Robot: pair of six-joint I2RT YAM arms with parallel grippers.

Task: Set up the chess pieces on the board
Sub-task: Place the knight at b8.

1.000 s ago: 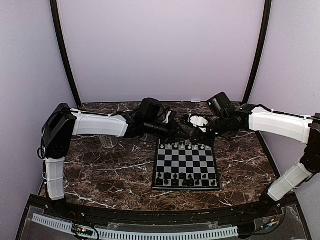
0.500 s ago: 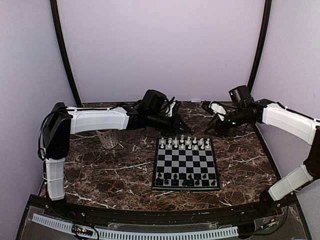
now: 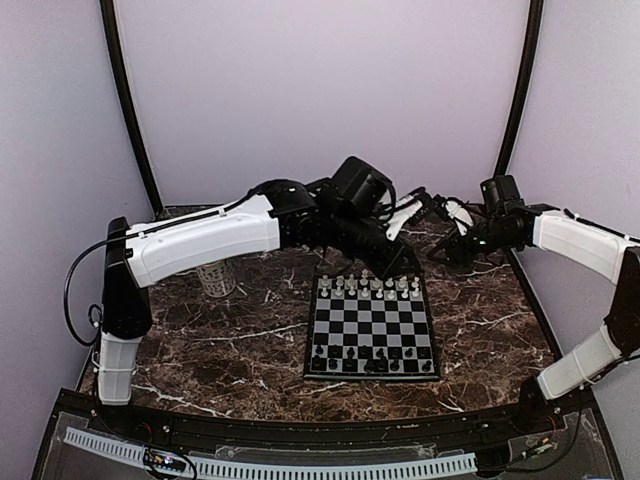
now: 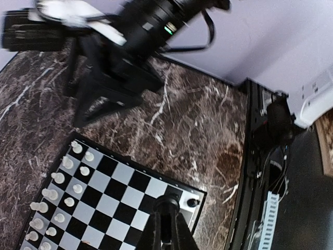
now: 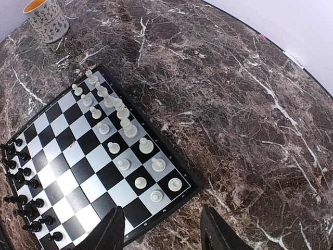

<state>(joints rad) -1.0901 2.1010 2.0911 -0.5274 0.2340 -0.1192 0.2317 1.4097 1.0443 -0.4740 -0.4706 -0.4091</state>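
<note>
The board (image 3: 372, 330) lies mid-table, with white chess pieces (image 3: 372, 287) along its two far rows and black ones (image 3: 372, 360) along the two near rows. My left gripper (image 3: 400, 263) hangs above the far edge of the board. In the left wrist view it (image 4: 167, 208) is shut on a small black chess piece (image 4: 167, 202), above a corner of the board (image 4: 119, 177) where another black piece (image 4: 192, 202) stands. My right gripper (image 3: 437, 222) is behind the board's far right corner. In the right wrist view it (image 5: 164, 234) is open and empty, beside the white pieces (image 5: 125, 127).
A patterned mug (image 3: 213, 278) stands on the dark marbled table left of the board, also seen in the right wrist view (image 5: 47, 18). The two arms nearly meet behind the board. Curved black posts and pale walls enclose the table.
The left arm has swung right and up, from behind the board's far left to over its far edge, staying shut. The right gripper has opened and drawn back to the right.
</note>
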